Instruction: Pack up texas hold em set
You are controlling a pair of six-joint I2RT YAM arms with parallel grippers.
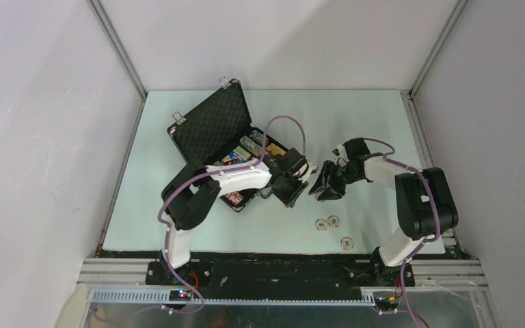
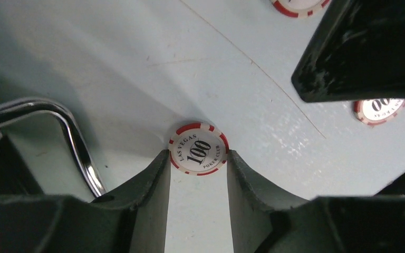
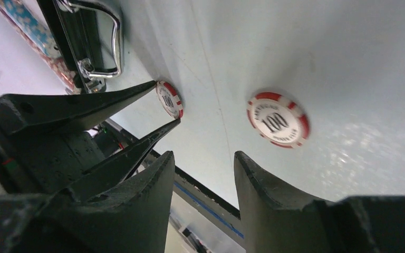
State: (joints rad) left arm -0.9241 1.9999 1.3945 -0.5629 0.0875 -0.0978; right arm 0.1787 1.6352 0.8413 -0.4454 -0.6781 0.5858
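Three loose chips (image 1: 333,220) lie flat on the worktop (image 1: 369,123) nearest the arm bases, not yet collected. Beyond them, the left jaws are pinched on a red-and-white chip (image 2: 199,148) marked 100, held by its rim at the very tips. The right jaws stand parted and empty just beside them, over a neighbouring chip (image 3: 278,119) on the worktop. Farthest back, at the left, the black case (image 1: 212,126) stands with its lid propped up. Chips are already in its tray, and its silver handle (image 2: 79,150) faces the arms. Judgement: the hold is shallow, so the chip could twist or slip out. Recommended: confirm the pinch is firm before raising, lift slowly, pass above the handle and front wall, and release low over a chip slot. The right arm (image 1: 410,198) should keep clear of that path.
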